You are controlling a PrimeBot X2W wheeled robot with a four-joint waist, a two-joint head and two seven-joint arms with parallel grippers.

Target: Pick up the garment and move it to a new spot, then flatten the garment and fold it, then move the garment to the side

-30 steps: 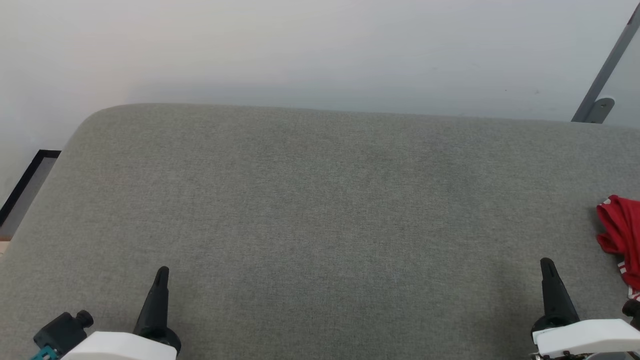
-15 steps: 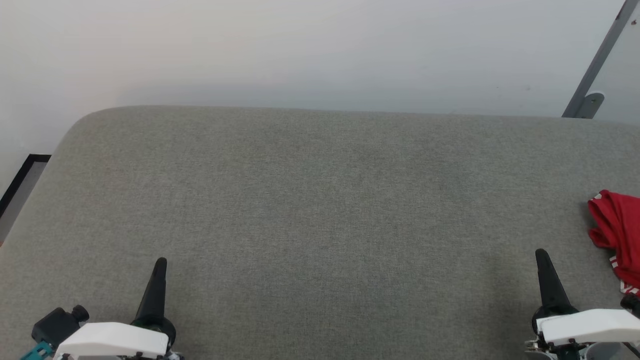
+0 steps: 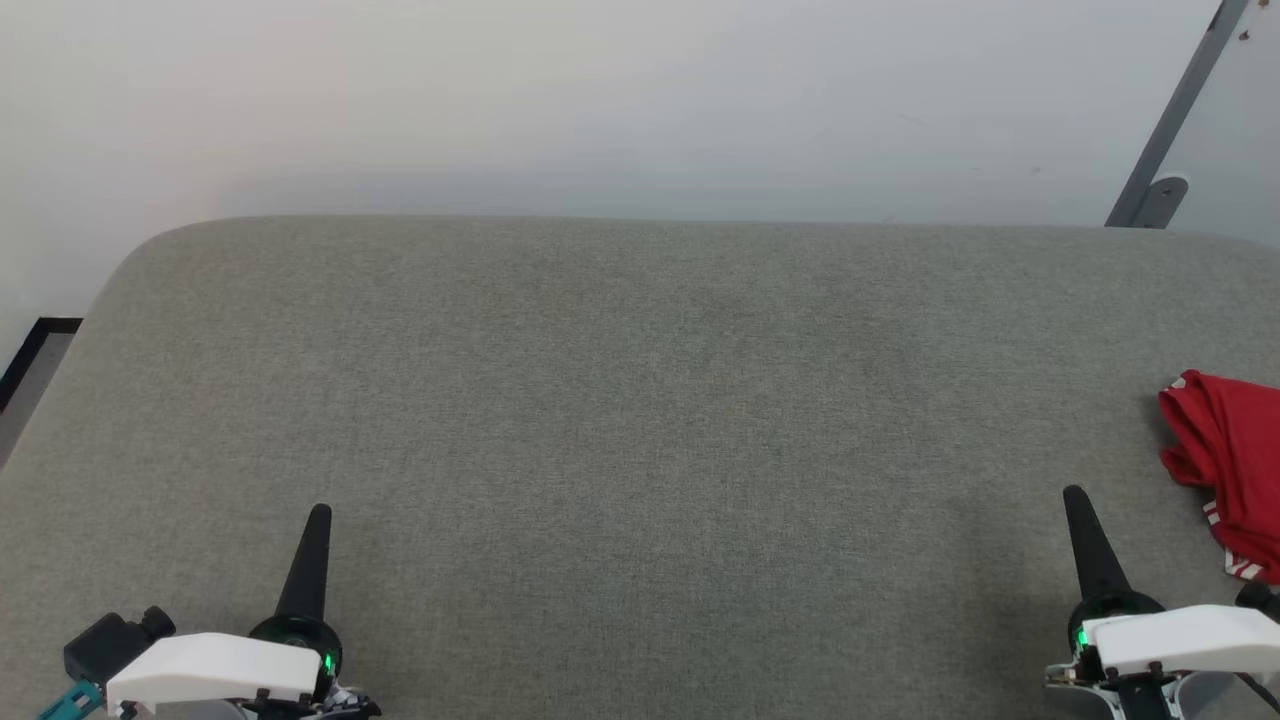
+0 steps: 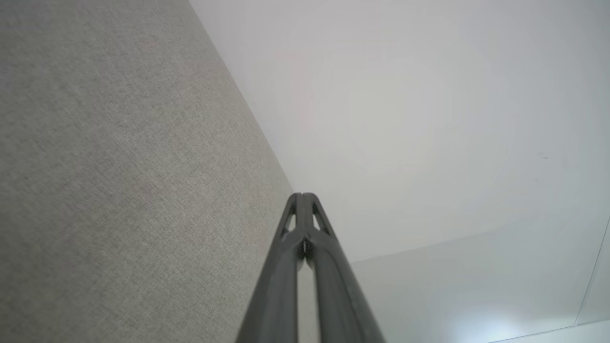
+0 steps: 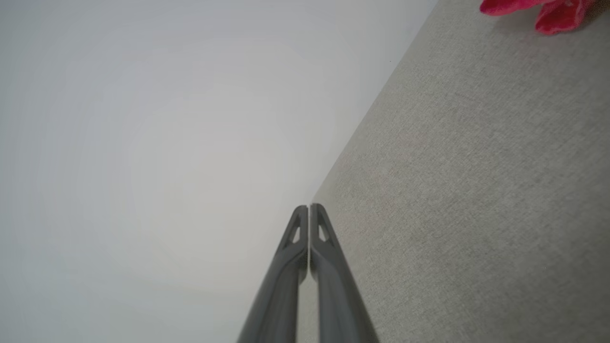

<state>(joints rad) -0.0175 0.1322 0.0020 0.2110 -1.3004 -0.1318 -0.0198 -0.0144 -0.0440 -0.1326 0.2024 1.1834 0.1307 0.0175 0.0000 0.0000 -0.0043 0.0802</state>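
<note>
The garment (image 3: 1230,460) is a crumpled bright red cloth with red-and-white striped trim, lying at the far right edge of the grey fabric surface (image 3: 640,400), partly cut off by the head view's border. A red fold of the garment (image 5: 538,8) peeks in at the top of the right wrist view. My right gripper (image 3: 1075,495) stands shut and empty just left of it, not touching. My left gripper (image 3: 318,515) is shut and empty at the lower left. Both wrist views show each pair of fingers pressed together, left gripper (image 4: 301,196) and right gripper (image 5: 309,207).
The grey surface has a rounded far-left corner (image 3: 150,250) and ends against a pale wall (image 3: 600,100). A grey metal bar with a bracket (image 3: 1160,150) slants at the upper right. A dark-edged strip of floor (image 3: 25,360) shows at the left.
The camera has swung right and tipped a little, so the whole scene sits further left and more of the garment shows. Both grippers stay shut and have turned a little.
</note>
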